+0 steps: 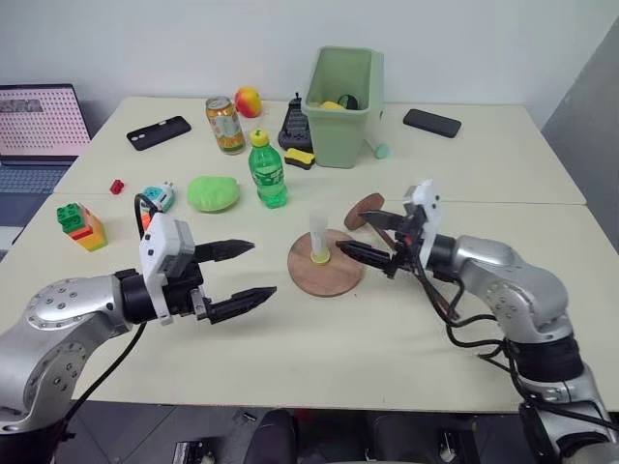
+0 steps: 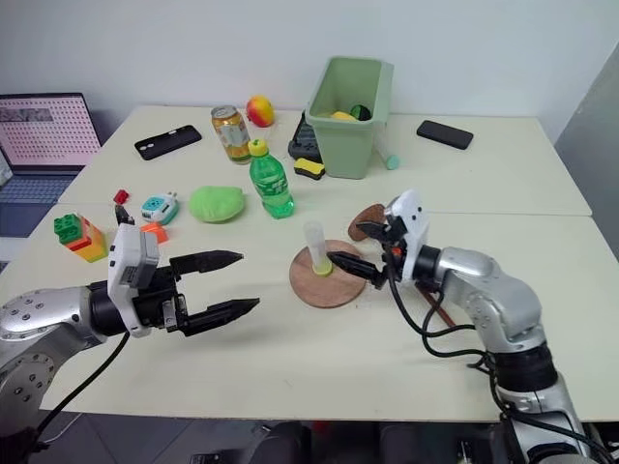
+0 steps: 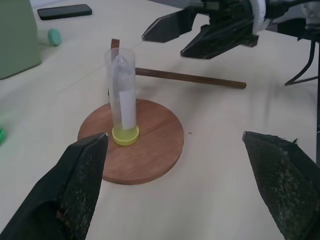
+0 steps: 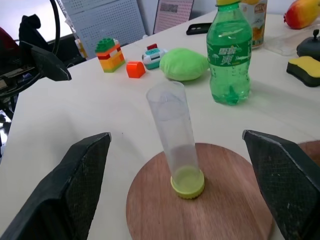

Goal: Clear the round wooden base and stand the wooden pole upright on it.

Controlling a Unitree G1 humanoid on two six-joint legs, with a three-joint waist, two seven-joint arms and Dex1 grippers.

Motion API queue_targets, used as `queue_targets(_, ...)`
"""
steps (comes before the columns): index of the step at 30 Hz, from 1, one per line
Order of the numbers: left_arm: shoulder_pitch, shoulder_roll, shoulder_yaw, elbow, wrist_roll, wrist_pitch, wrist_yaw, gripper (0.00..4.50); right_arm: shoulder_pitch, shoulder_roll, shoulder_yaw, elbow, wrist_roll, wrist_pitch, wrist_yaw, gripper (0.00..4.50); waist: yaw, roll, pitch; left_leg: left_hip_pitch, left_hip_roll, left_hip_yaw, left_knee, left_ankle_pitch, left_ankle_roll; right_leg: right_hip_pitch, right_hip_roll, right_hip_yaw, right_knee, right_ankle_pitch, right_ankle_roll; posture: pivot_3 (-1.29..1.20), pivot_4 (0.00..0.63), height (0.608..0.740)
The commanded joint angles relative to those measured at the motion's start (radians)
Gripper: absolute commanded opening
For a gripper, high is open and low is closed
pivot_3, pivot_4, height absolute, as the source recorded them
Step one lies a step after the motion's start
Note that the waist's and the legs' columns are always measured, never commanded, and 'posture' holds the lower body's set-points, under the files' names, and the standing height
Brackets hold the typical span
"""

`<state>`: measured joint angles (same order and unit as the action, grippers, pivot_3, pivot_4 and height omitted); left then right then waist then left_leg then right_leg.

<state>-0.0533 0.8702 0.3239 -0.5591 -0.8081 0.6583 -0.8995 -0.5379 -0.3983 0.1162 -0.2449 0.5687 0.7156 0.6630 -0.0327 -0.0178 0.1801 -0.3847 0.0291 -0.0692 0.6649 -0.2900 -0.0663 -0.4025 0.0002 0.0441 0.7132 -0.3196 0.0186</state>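
The round wooden base (image 1: 334, 280) lies flat at the table's middle. On its centre stands a clear plastic tube (image 1: 319, 237) with a yellow-green bottom. The wooden pole (image 3: 190, 77) lies on the table behind the base, its small end disc (image 1: 365, 210) nearest the base and its rod running under my right arm. My right gripper (image 1: 350, 232) is open, level and pointing at the tube from the right, close to it without touching. My left gripper (image 1: 263, 269) is open and empty, hovering left of the base. The tube (image 4: 175, 140) shows centred ahead of the right fingers (image 4: 85, 175).
A green soda bottle (image 1: 267, 169), a soft green lump (image 1: 213, 192), a drink can (image 1: 225, 124) and a green bin (image 1: 344, 93) stand behind the base. Toy bricks (image 1: 81, 225) sit at the left, two phones (image 1: 159, 131) (image 1: 431, 122) and a laptop (image 1: 39, 126) further back.
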Motion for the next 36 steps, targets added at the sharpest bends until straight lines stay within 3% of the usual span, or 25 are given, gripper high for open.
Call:
queue_targets(1, -0.016, 0.005, 0.042, -0.036, -0.026, 0.006, 0.032, 4.5, -0.034, 0.05, 0.038, 0.029, -0.049, -0.071, 0.0, 4.44, -0.001, 0.0, 0.0, 0.0, 0.0, 0.0, 0.0, 0.0, 0.0, 0.0, 0.0, 0.0, 0.0, 0.0, 0.0, 0.0, 0.15, 0.74)
queue_targets(15, -0.007, -0.008, 0.045, -0.043, -0.036, 0.005, 0.079, 4.5, -0.107, 0.223, 0.081, 0.224, -0.168, -0.216, -0.017, 4.44, -0.001, 0.0, 0.0, 0.0, 0.0, 0.0, 0.0, 0.0, 0.0, -0.001, 0.0, 0.0, 0.0, 0.0, 0.0, 0.0, 0.15, 0.74)
queue_targets(18, -0.002, -0.007, 0.047, -0.042, -0.032, 0.003, 0.082, 4.5, -0.108, 0.235, 0.073, 0.232, -0.171, -0.226, -0.012, 3.99, 0.0, 0.0, 0.0, 0.0, 0.0, -0.001, 0.0, 0.0, 0.0, -0.001, 0.0, 0.0, 0.0, 0.0, 0.0, 0.0, 0.15, 0.74)
queue_targets(23, -0.019, -0.016, 0.026, -0.033, -0.01, -0.011, 0.093, 4.5, -0.106, 0.233, 0.074, 0.232, -0.183, -0.237, -0.003, 2.65, 0.0, 0.0, 0.0, 0.0, 0.0, -0.002, -0.001, 0.0, 0.0, -0.001, 0.0, 0.0, 0.0, 0.0, 0.0, 0.0, 0.15, 0.74)
queue_targets(29, -0.043, -0.018, 0.009, -0.012, 0.007, -0.02, 0.085, 4.5, -0.111, 0.234, 0.045, 0.191, -0.145, -0.193, 0.006, 1.36, -0.001, 0.0, 0.0, 0.0, 0.0, -0.002, -0.001, 0.0, 0.0, -0.001, 0.0, 0.0, 0.0, 0.0, 0.0, 0.0, 0.15, 0.74)
queue_targets(36, -0.102, -0.027, -0.024, -0.006, -0.006, -0.013, 0.085, 4.5, -0.215, 0.192, -0.133, 0.052, 0.081, 0.034, -0.048, 1.21, 0.0, 0.0, 0.0, -0.002, 0.0, -0.004, 0.0, 0.0, 0.0, -0.002, 0.0, 0.0, 0.001, 0.0, 0.0, 0.0, 0.15, 0.74)
